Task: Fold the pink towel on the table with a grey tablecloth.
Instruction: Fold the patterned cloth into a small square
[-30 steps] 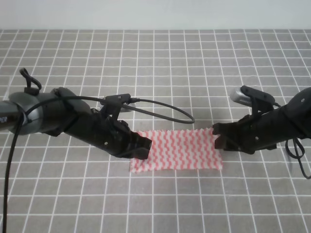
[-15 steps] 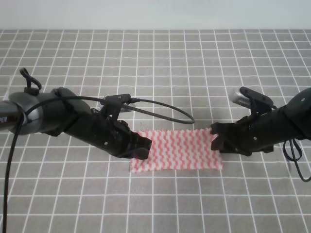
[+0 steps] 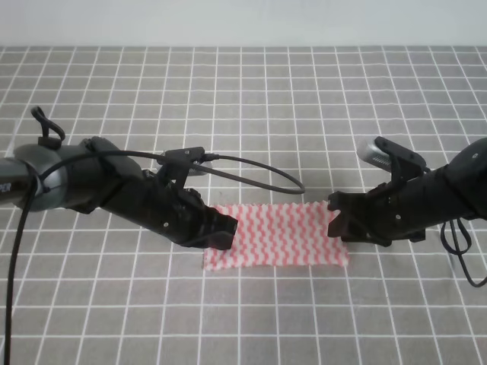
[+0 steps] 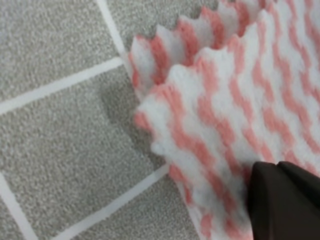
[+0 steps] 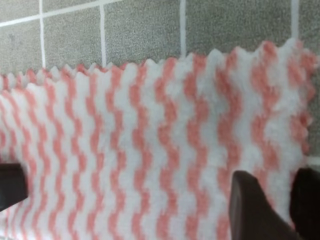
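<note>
The pink towel lies on the table with a grey tablecloth as a wide flat strip. My left gripper sits low over its left end. In the left wrist view the towel shows two layers with offset zigzag edges, and one dark finger rests over it at the lower right. My right gripper is at the towel's right end. The right wrist view shows its fingers spread wide above the towel, nothing pinched between them.
A black cable loops from the left arm over the cloth behind the towel. The right arm's camera housing stands above its wrist. Grid-lined tablecloth stretches on all sides.
The right gripper has crept slightly left toward the towel's right edge. The left arm and the towel have not visibly moved.
</note>
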Available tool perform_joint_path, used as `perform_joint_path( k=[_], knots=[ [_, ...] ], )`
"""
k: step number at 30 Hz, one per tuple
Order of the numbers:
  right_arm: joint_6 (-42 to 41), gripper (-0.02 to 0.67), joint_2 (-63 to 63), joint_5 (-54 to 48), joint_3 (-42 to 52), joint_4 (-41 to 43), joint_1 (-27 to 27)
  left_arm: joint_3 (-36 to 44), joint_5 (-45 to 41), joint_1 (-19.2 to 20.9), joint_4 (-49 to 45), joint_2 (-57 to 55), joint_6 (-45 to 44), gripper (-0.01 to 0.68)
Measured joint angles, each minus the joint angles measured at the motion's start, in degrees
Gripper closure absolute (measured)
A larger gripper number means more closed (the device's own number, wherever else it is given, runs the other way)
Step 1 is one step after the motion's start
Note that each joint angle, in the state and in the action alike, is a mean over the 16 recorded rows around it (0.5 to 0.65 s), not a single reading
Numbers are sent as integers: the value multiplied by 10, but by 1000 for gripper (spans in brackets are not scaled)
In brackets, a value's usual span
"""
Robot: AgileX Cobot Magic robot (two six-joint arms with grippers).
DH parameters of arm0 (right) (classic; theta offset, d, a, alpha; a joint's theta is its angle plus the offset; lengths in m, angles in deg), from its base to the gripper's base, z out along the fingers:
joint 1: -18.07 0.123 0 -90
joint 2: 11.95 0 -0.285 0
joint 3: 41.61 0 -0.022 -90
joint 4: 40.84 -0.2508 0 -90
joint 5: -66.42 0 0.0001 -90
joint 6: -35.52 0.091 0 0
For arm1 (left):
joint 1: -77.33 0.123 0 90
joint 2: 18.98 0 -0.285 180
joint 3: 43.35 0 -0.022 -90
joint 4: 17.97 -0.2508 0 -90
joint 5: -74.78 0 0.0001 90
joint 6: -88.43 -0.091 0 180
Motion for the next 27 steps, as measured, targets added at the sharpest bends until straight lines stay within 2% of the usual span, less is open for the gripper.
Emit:
perform_joint_path(
  k=[12, 27],
  knots=[
    [-2, 465, 7, 14, 0, 5, 0, 0, -1, 0, 0, -1, 0, 676],
    [0, 485, 18, -17, -13, 4, 0, 0, -2, 0, -1, 0, 0, 676]
  ],
)
